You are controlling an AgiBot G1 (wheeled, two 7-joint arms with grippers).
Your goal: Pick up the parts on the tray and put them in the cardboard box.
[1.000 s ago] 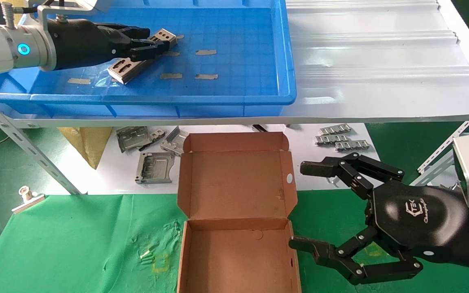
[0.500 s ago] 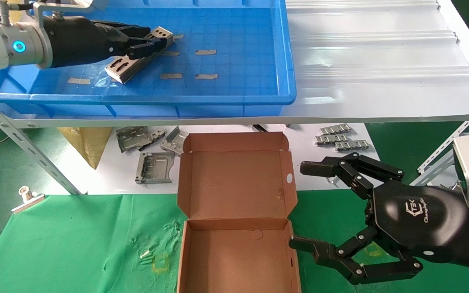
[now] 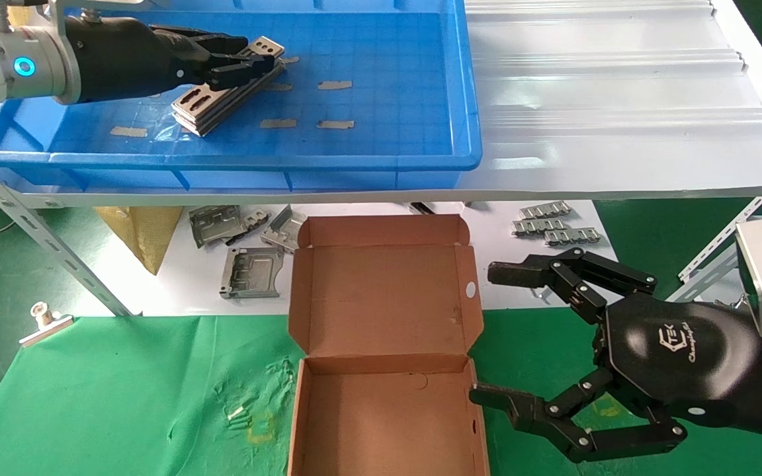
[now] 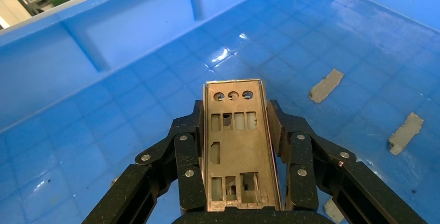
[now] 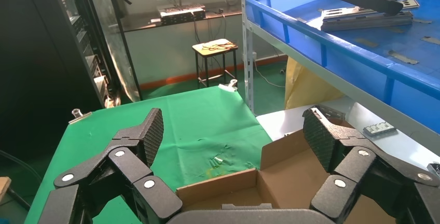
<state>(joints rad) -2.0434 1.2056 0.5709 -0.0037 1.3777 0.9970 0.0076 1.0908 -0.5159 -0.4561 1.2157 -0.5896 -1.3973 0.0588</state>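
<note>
Left gripper (image 3: 249,63): fingers clamped on top part (image 4: 234,141), above stack (image 3: 212,109) in tray (image 3: 381,142). Lift level and straight, avoiding drag. Right gripper (image 3: 520,337): wide open, empty, beside box (image 3: 381,291).

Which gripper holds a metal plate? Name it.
The left gripper, over the blue tray, clamps a punched plate; the right gripper stands open, holding nothing.

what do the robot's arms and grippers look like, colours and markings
Both grippers, left gripper and right gripper, are glossy black with linked fingers joined by silver rivets and ridged pads. The right's shell bears white lettering. The left arm's wrist is white-grey with a glowing blue ring.
</note>
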